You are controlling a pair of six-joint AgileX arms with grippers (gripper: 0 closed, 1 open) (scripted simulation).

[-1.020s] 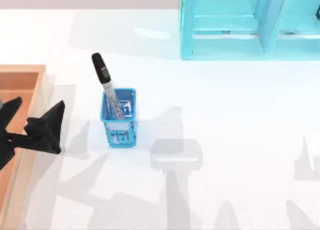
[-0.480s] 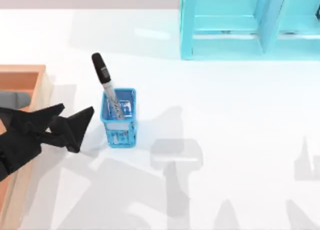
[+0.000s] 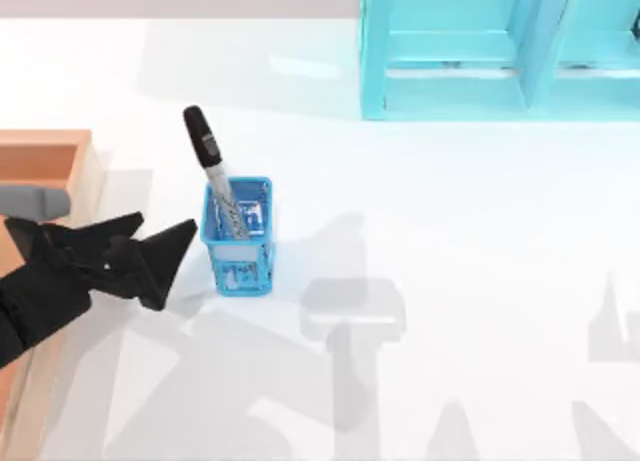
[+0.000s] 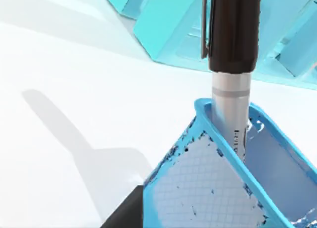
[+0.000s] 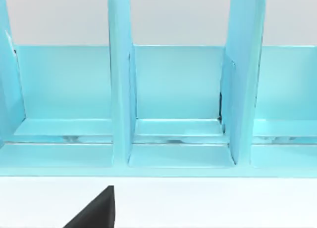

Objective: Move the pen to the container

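The pen (image 3: 209, 161) stands tilted in the blue mesh cup (image 3: 240, 237) on the white bench (image 3: 450, 241), its black cap above the rim and leaning toward the far left. The left tool (image 3: 160, 239) sits just left of the cup with its 2 fingers spread, gripping nothing. The container (image 3: 50, 161) lies at the bench's left edge, partly under the left arm. A teal shelf unit (image 3: 500, 51) stands at the far right.
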